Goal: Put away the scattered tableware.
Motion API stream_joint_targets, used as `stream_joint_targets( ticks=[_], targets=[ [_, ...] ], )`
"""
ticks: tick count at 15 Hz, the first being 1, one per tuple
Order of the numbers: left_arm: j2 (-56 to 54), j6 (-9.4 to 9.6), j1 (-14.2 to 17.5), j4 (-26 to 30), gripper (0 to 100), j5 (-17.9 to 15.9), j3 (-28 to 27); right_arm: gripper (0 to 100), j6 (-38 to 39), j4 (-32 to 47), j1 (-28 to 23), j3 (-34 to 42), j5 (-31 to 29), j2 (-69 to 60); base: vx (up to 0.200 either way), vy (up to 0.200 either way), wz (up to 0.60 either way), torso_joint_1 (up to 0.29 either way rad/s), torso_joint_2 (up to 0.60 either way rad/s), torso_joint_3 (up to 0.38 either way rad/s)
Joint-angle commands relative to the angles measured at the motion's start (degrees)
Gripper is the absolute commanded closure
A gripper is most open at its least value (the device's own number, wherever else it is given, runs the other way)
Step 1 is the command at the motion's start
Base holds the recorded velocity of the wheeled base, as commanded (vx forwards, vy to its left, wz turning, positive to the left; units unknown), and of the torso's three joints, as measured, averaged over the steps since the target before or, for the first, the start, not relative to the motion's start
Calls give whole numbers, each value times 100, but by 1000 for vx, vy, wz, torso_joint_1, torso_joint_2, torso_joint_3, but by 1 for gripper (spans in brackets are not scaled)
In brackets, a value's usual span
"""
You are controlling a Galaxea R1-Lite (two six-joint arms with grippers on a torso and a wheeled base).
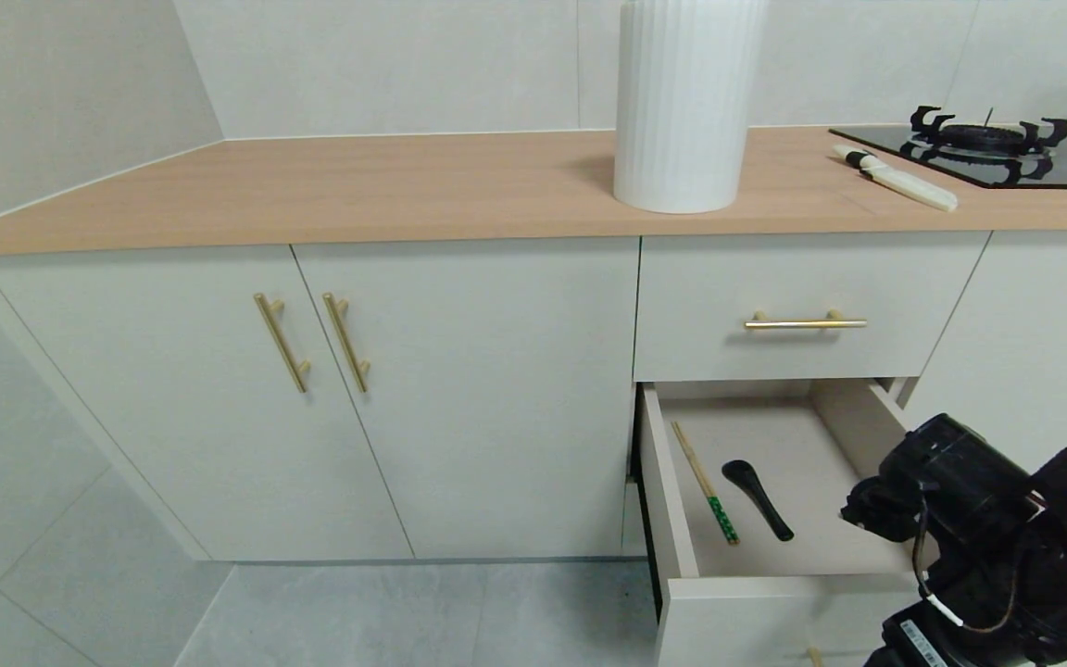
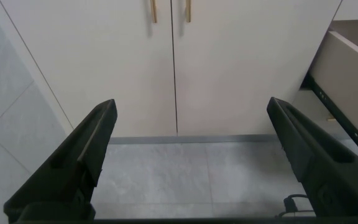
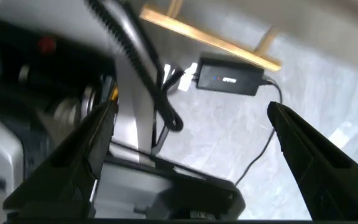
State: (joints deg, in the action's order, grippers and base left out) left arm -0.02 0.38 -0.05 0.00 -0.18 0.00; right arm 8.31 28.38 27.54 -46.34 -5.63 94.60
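The lower drawer (image 1: 666, 505) stands pulled out under the counter. Inside it lie a pair of wooden chopsticks (image 1: 706, 484) with green ends and a black spoon (image 1: 756, 497), side by side. A knife (image 1: 895, 178) with a cream blade lies on the wooden countertop (image 1: 404, 185) beside the stove. My right arm (image 1: 955, 505) hangs low at the drawer's front right corner. My right gripper (image 3: 191, 112) is open with nothing in it, below a gold bar handle (image 3: 210, 40). My left gripper (image 2: 191, 109) is open and empty, low, facing the double cabinet doors (image 2: 176, 62).
A tall white ribbed jar (image 1: 682, 102) stands on the counter left of the knife. A black gas hob (image 1: 1006, 148) fills the counter's far right. The upper drawer (image 1: 802, 306) is closed. A black power brick (image 3: 229, 78) and its cable lie on the grey floor tiles.
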Motion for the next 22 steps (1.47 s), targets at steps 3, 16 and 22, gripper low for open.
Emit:
stream_joint_targets(
  ticks=[3,16,22],
  targets=[
    [2,6,-4,0,0,1,0,0,408,10,-152,-359,-26,472,0,0,0,0,0,0],
    [2,6,-4,0,0,-8,0,0,1366,-377,-310,-903,-474,990,0,0,0,0,0,0],
    [2,-3,-4,0,0,1,0,0,1357,-922,-460,-886,-465,990,0,0,0,0,0,0]
  ],
)
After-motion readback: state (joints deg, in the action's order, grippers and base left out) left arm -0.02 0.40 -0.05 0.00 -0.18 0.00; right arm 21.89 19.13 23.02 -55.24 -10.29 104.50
